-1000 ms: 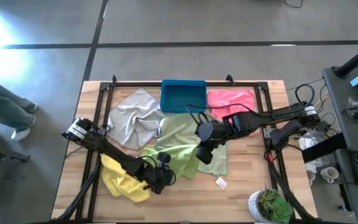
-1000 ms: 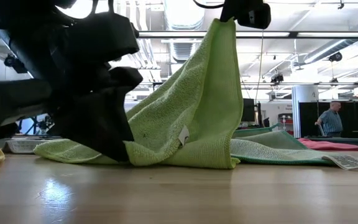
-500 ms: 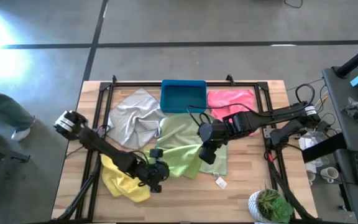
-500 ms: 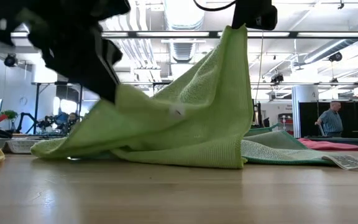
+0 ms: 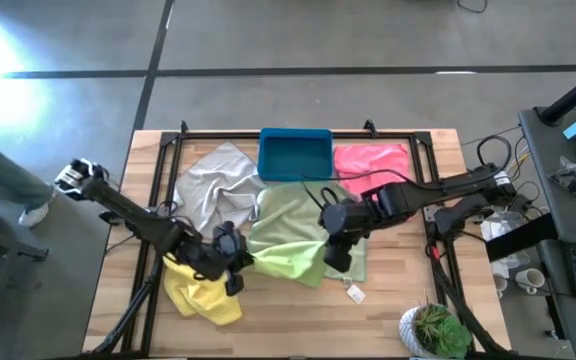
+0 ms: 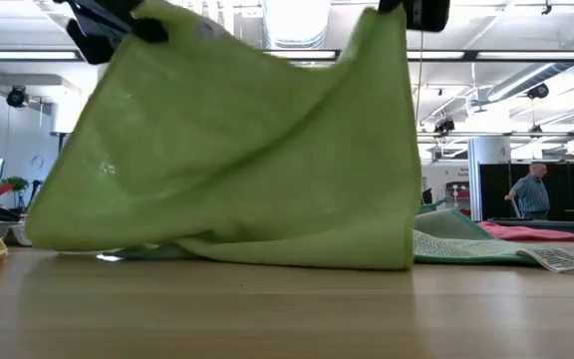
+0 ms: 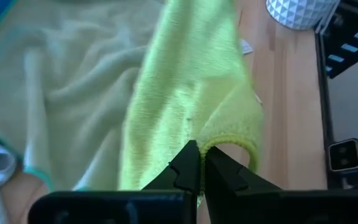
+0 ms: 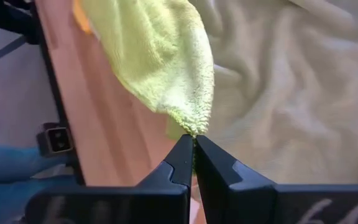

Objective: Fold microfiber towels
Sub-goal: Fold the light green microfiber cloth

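Observation:
The bright lime green towel [image 5: 286, 260] hangs spread between my two grippers, and its lower edge [image 6: 237, 251] lies on the table. My left gripper [image 5: 234, 264] is shut on one upper corner and my right gripper [image 5: 332, 250] on the other. Under it lies the pale sage green towel [image 5: 293, 212], flat on the wood. The light grey towel [image 5: 213, 185] lies at the far left and the pink towel [image 5: 373, 160] at the far right. The yellow towel [image 5: 196, 288] lies crumpled near the left front. My left gripper pinches a hemmed corner of the lime towel [image 7: 224, 140] between its two fingers, slanting down from the table's left. The cloth hangs below the fingers. My right gripper pinches the towel's other raised corner [image 8: 194, 127] at its fingertips, slanting down from the right. The cloth hangs from it.
A blue bin [image 5: 295, 153] stands at the middle of the far edge. A potted plant [image 5: 433, 330] sits at the near right corner. A small white tag [image 5: 354, 293] lies on bare wood in front of the towels. A black frame [image 5: 168, 150] runs round the table.
My left gripper has risen from the table with the lime towel's corner, gone a little toward the left and far edges, and rolled. The towel, which lay draped from my right gripper down to the table, is now spread as a hanging sheet between both grippers.

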Robot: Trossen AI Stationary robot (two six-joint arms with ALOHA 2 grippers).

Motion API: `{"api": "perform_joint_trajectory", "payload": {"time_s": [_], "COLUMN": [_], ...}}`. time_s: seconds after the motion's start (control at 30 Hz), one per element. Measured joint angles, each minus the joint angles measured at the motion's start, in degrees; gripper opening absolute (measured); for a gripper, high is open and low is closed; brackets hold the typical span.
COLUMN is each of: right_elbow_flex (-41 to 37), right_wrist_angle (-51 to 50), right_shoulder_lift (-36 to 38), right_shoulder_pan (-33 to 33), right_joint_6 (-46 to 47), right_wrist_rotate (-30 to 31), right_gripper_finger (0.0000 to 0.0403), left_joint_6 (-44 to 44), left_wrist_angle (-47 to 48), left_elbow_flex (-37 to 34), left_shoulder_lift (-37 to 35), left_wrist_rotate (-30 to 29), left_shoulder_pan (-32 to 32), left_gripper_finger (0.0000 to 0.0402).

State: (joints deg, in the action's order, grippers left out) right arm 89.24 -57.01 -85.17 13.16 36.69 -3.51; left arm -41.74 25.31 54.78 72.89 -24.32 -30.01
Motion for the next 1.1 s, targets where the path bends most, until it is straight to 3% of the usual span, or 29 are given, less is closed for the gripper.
{"api": "perform_joint_trajectory", "payload": {"time_s": [0.5, 0.77, 0.9, 1.1], "right_elbow_flex": [6.2, 7.6, 9.2, 13.5], "right_wrist_angle": [-6.2, -10.9, -12.0, -15.2], "right_shoulder_lift": [0.1, 0.1, 0.0, 0.0], "right_shoulder_pan": [9.4, 10.9, 10.8, 10.3], "right_joint_6": [6.8, 6.9, 7.1, 6.0], "right_wrist_rotate": [1.5, 9.2, 16.2, 23.7], "right_gripper_finger": [0.0008, 0.0008, 0.0008, 0.0008], "left_joint_6": [0.1, 0.1, 0.1, 1.9], "left_wrist_angle": [4.6, 3.9, 3.8, 3.6], "left_elbow_flex": [0.0, 0.1, 0.2, 0.7], "left_shoulder_lift": [-13.5, -16.4, -16.0, -15.7], "left_wrist_rotate": [0.4, -2.6, -4.2, -11.5], "left_shoulder_pan": [-0.2, -0.2, -0.2, -0.1], "left_gripper_finger": [0.0, 0.0, 0.0, 0.0]}}
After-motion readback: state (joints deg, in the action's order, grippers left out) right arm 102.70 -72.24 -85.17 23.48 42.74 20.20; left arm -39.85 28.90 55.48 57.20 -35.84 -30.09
